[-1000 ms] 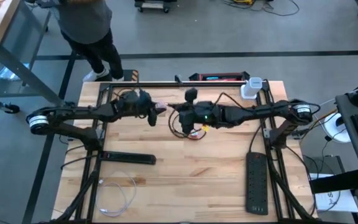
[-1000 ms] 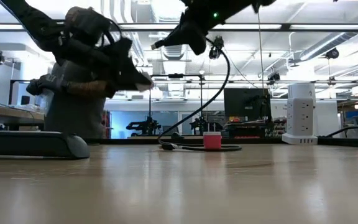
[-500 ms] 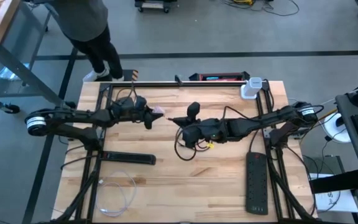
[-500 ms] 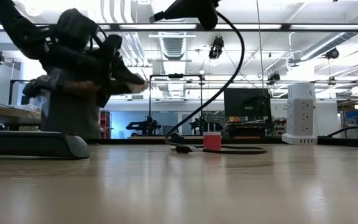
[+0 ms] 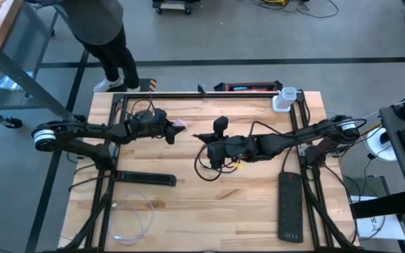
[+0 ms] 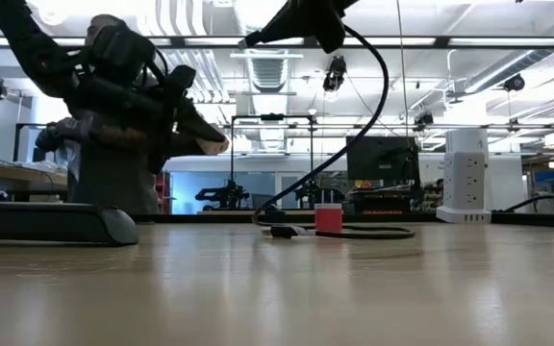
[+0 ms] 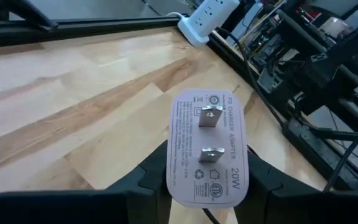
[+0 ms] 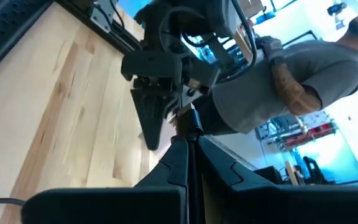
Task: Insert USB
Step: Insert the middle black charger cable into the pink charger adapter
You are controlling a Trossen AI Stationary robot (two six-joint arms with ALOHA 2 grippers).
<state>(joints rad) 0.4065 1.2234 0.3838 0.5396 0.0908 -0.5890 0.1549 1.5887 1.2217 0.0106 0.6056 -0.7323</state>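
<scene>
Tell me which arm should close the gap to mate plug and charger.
Right, probably. The right gripper is shut on the USB plug, whose slack cable trails to the table. The left gripper clamps the charger and can simply hold it.

Lighting is pretty even from overhead: the pale wooden slatted bench (image 5: 209, 204) looks bright in the high view, with only soft, short shadows under the two dark arms and the black coiled cable (image 5: 209, 167). In the low view the long ceiling strip lights (image 6: 258, 40) blow out to white, so the arms read almost as silhouettes, and the bench's near edge is a smooth out-of-focus blur with a faint sheen. The left wrist view is sharp on the pale pink two-pronged charger block (image 7: 207, 146), the far corner softer. The right wrist view is smeary, with a person in a grey shirt (image 8: 278, 93) against bright blue-white glare.
</scene>
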